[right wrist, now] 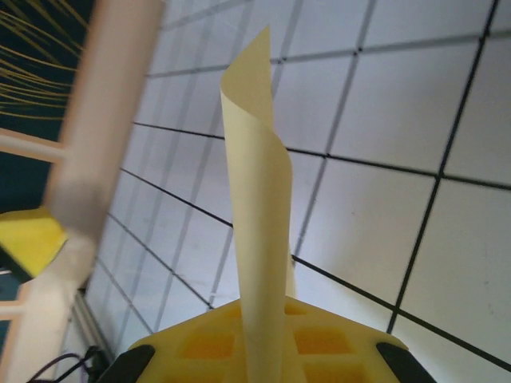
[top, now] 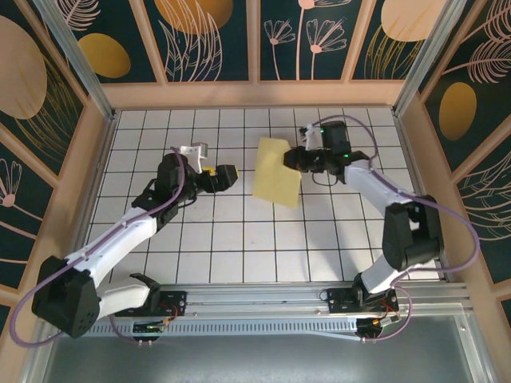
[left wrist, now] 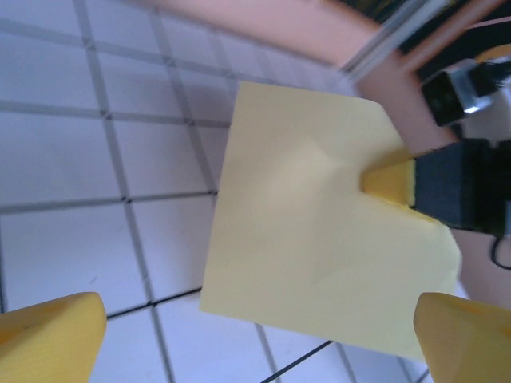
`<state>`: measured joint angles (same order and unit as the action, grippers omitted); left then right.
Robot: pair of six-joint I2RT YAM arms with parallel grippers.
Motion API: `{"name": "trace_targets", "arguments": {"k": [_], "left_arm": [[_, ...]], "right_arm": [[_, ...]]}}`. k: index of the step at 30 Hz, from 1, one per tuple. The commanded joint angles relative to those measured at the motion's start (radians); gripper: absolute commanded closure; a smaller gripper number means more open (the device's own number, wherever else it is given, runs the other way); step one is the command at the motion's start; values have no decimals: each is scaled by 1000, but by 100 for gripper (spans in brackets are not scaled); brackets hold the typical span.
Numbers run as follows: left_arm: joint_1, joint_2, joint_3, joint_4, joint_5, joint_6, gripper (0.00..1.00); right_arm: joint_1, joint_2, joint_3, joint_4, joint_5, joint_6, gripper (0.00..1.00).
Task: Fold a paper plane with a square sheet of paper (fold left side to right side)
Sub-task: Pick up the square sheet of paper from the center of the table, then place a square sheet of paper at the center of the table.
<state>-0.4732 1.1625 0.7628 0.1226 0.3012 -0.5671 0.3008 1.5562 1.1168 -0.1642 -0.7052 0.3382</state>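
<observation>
Reaching across, your right gripper (top: 297, 159) pinches the thin pale-yellow square sheet of paper (top: 276, 171), which curls forward from its grip; pinched edge hidden. Your left gripper (top: 227, 176) spread wide, paper ahead, untouched.

1 paper sheet (top: 277, 171) — 2 grippers (top: 227, 175) (top: 293, 158)

No text, label, brand, number or sign could be read in any view. The sheet of paper (top: 277, 171) was noted as plain on the faces shown. The worktop (top: 239, 239) was seen marked with grid lines only.
</observation>
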Motion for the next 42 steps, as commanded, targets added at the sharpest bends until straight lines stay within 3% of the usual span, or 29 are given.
{"name": "trace_targets", "arguments": {"k": [1,8,18,23,31,42], "left_arm": [[2,-36,-1,168,149,87,1],[2,70,124,233,383,118,1],[-3,143,196,309,559,102,3],[-10,143,205,247,583,148,4],[-10,116,253,128,501,245,3],[-10,111,283,118,512,266,2]], "right_arm": [[-33,-86,14,-33,-196,-62,88],[-48,-214,55,-21,-397,-53,88],[-48,-314,-40,380,-553,233,89],[-49,-303,-35,433,-579,272,89],[-50,-314,-22,391,-590,242,90],[-49,-369,-20,386,-641,244,91]]}}
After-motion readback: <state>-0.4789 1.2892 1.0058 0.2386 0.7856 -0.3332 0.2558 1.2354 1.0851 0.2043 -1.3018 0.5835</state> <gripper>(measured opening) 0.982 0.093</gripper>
